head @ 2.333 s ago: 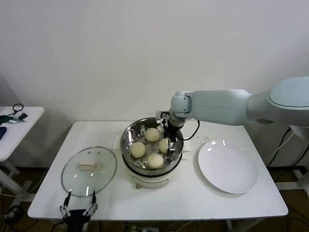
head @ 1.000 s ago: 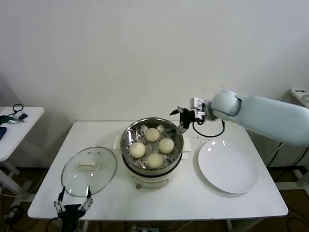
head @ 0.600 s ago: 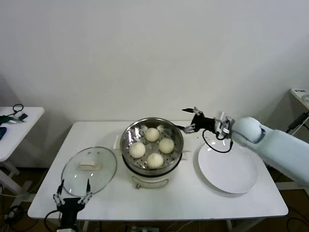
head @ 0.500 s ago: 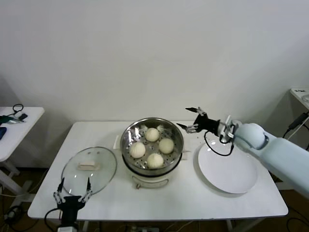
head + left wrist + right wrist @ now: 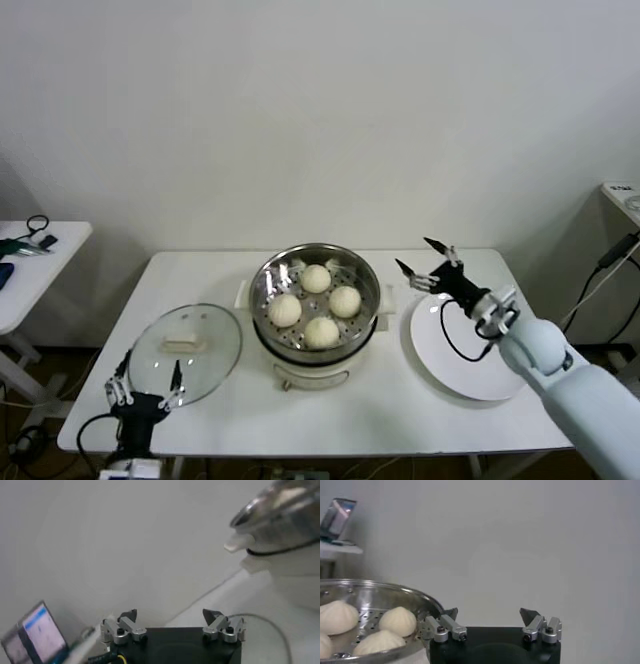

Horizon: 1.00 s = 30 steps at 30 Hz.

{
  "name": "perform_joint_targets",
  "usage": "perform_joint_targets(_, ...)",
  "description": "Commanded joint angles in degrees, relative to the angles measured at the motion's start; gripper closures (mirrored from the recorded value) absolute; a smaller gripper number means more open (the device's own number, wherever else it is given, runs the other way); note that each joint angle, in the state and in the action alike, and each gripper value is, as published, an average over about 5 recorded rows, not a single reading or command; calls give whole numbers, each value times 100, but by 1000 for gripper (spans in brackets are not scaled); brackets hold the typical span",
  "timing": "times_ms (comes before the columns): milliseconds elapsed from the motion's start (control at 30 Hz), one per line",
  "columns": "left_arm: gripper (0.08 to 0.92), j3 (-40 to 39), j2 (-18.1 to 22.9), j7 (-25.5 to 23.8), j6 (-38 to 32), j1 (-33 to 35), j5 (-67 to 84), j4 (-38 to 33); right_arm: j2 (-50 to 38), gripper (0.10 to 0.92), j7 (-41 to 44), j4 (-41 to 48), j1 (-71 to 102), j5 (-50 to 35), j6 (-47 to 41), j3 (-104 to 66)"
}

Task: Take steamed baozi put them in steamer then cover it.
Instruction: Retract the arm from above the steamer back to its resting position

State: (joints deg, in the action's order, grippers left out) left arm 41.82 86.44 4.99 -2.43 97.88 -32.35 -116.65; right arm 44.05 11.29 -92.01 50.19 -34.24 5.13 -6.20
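Observation:
The steamer (image 5: 270,283) stands uncovered mid-table with several cream-white baozi (image 5: 321,332) on its perforated tray. The cover (image 5: 215,345), a clear glass lid with a cream bar handle, lies flat on the table to the steamer's left. My right gripper (image 5: 416,256) hangs open and empty just right of the steamer, above the plate's far edge. In the right wrist view, the open right gripper (image 5: 489,613) looks past the steamer (image 5: 415,599) and baozi (image 5: 397,621). My left gripper (image 5: 150,377) is open and empty at the table's front-left edge, just in front of the cover. In the left wrist view, the left gripper (image 5: 169,615) is open, the steamer (image 5: 280,505) beyond.
A flat white plate (image 5: 455,355) lies to the right of the steamer, partly under my right arm. A small side table (image 5: 40,262) with scissors and tools stands off to the left. The white wall is close behind the table.
My right arm drew out of the steamer and swung right, to above the plate. My left gripper rose a little at the front-left edge, closer to the cover.

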Motion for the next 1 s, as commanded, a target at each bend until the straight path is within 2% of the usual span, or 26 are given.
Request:
perform_joint_targets(33, 177, -5, -374, -214, 227, -126, -3585, 52, 980, 203, -133, -98, 1766, 427, 8, -1916)
perform_joint_targets(300, 177, -110, -878, -371, 304, -477, -4824, 672, 1212, 203, -99, -51, 1964, 726, -34, -1997)
perform_joint_targets(467, 177, -147, -1130, -170, 178, -1057, -5264, 1340, 1261, 203, -72, 6, 1999, 808, -75, -2002)
perform_joint_targets(700, 177, -257, -1250, -86, 11, -1556, -5338, 1957, 1322, 203, 33, 30, 2052, 970, -183, -2121)
perform_joint_targets(1000, 177, -299, -1176, -20, -15, -1882, -5246, 2484, 1444, 203, 38, 55, 2038, 1134, -190, -2127)
